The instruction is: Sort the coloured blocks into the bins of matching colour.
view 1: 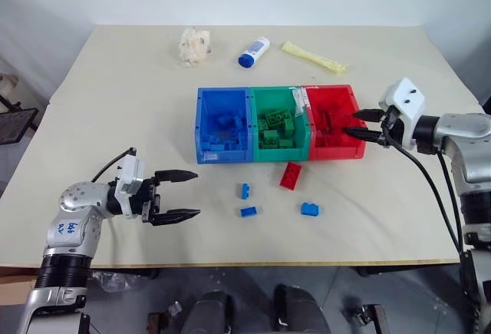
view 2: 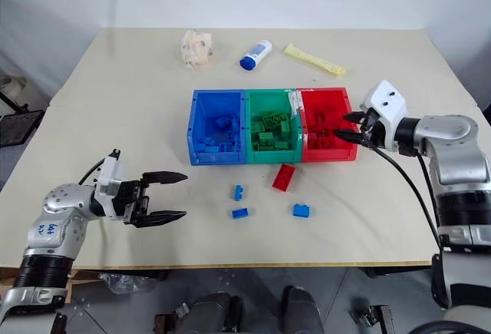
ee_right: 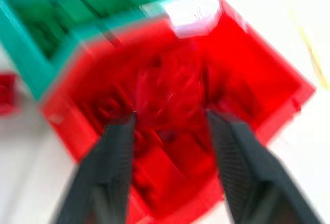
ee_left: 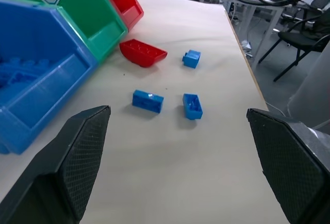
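Hazards, read from the near edge outward: my left pincer (view 1: 178, 194) hangs level over the bare surface (view 1: 100, 119) with its fingers spread wide and nothing between them, pointing toward the loose blocks; I judge that a sweep in at this height could shove the small pieces rather than straddle them, since they lie close together.

Three blue blocks rest on the surface in front of the bins: the nearest blue block (view 1: 248, 211) lies with its long axis across my view; the blue block (view 1: 310, 209) to its right is squat and I cannot tell its heading; the blue block (view 1: 245, 190) just behind stands with its long axis running away from me.

The red block (view 1: 291, 175) lies just in front of the seam between green and red bins, studs down by the look of the left wrist view, long axis tilted away and to the right; a push could wedge it against the bin wall.

Farther off, the blue bin (view 1: 201, 128), green bin (view 1: 256, 130) and red bin (view 1: 314, 138) stand joined in a row, each already holding blocks; my right pincer (view 1: 359, 125) hovers at the red bin's right rim, fingers parted and empty; I judge that dropping lower could catch the rim and drag all three bins.
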`<state>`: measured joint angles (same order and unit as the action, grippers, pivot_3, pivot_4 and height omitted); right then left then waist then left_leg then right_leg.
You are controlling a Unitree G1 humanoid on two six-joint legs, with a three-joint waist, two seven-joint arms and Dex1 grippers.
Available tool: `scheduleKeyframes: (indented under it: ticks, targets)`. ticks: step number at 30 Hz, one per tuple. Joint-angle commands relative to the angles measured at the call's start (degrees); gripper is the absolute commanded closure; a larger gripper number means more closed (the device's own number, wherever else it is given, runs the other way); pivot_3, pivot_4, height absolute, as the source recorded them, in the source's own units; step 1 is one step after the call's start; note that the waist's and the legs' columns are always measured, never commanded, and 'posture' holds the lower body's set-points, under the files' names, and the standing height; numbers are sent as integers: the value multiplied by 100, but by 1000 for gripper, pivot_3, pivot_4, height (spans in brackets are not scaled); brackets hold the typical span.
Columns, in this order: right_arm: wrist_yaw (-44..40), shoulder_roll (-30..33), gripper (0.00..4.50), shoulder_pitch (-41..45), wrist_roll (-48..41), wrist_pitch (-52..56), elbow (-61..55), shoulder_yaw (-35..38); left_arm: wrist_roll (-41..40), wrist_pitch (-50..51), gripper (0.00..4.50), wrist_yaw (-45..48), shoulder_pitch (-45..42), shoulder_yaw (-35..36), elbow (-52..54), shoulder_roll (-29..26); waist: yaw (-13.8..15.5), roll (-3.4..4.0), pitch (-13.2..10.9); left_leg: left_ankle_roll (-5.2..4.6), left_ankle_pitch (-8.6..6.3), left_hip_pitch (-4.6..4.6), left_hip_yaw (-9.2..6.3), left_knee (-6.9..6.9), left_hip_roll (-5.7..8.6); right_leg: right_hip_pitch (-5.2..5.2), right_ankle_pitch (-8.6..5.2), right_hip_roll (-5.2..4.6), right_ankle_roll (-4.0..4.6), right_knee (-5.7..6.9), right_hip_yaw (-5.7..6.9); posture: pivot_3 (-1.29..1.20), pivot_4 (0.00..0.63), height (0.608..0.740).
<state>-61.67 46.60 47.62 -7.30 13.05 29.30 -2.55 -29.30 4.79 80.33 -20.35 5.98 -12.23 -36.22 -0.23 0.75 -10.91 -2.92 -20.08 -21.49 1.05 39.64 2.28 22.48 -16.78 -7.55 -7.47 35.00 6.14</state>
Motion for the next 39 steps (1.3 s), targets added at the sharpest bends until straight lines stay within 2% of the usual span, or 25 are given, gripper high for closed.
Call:
scheduleKeyframes:
  ticks: [1, 3, 4, 8, 15, 17, 19, 23, 25, 28, 33, 39]
  targets:
    - [-15, 33, 791, 326, 156, -314, 302, 24, -1, -188, 0, 120, -140, 19, -107, 34, 1, 1, 0, 0, 0, -1, 1, 0, 1, 1, 0, 0, 0, 0, 1, 0, 150, 740]
    - [-50, 54, 149, 401, 151, -327, 334, 45, -10, -276, 0, 166, -190, 25, -177, 69, -1, 1, 0, 0, 0, -1, 2, 0, 0, 2, 0, 0, 0, 2, 2, 0, 150, 740]
    - [-69, 68, 31, 413, 145, -322, 326, 57, -18, -321, 0, 186, -207, 30, -203, 85, -4, 1, 0, -1, 0, -1, 3, 0, 0, 2, 0, 1, 0, 1, 3, 0, 150, 740]
    - [-365, 201, 31, 205, -40, -205, -25, 167, -15, -479, 0, 254, -270, 58, -362, 144, 12, 1, 0, -1, 0, -2, 1, 3, -1, 0, 0, 1, 0, 3, 3, 0, 150, 740]
    - [-1101, 769, 31, -928, -620, 108, -1245, 557, 90, -873, 0, 436, -427, -4, -786, 246, 35, 1, 0, -3, 1, -10, -9, 12, 5, -3, 0, 0, -1, 3, 7, 0, 150, 740]
    - [-1566, 1125, 31, -1964, -1017, 123, -1811, 1085, 185, -1014, 0, 541, -443, -66, -957, 240, 36, 1, 0, -3, 1, -9, -4, 14, 3, -3, 1, 2, -2, 3, 17, 0, 150, 740]
    - [-1915, 1373, 31, -2911, -1351, 101, -2224, 1682, 237, -1098, 0, 603, -463, -81, -1085, 231, 157, 0, 0, -3, 1, -10, -14, 12, 2, -6, 1, 3, -2, 4, 22, 0, 150, 740]
    - [-2134, 1536, 31, -3910, -1787, 163, -2655, 2496, 254, -1162, 0, 667, -517, -54, -1248, 216, 163, 0, -1, -14, 0, -9, 12, 19, 5, -8, 4, -1, -8, -1, 27, 0, 150, 740]
    - [-2514, 1565, 31, -4564, -1958, -73, -2613, 3246, 255, -1148, 0, 685, -541, -58, -1303, 201, 163, 0, -1, -15, 0, -4, 19, 32, 3, -13, 5, -2, -10, -1, 20, 0, 150, 740]
    - [-2789, 1620, 31, -5110, -2040, -276, -2563, 3835, 264, -1160, 0, 694, -589, -79, -1404, 197, 173, -1, -1, -17, -1, 16, 21, 28, -1, -33, 5, -4, -10, -8, 13, 0, 150, 740]
    - [-2696, 1638, 31, -5143, -2213, -272, -2713, 3887, 277, -1182, 0, 723, -662, -117, -1510, 217, 141, -1, -1, -9, -12, 27, 8, 28, -12, -46, 5, -22, -8, -24, -18, 0, 150, 740]
    - [-2267, 1622, 31, -4855, -2130, 1, -3420, 3141, 249, -1130, 0, 721, -696, -137, -1425, 223, 151, 0, -1, -2, -15, 26, 1, 29, -18, -46, 3, -18, -4, -24, -15, 0, 150, 740]
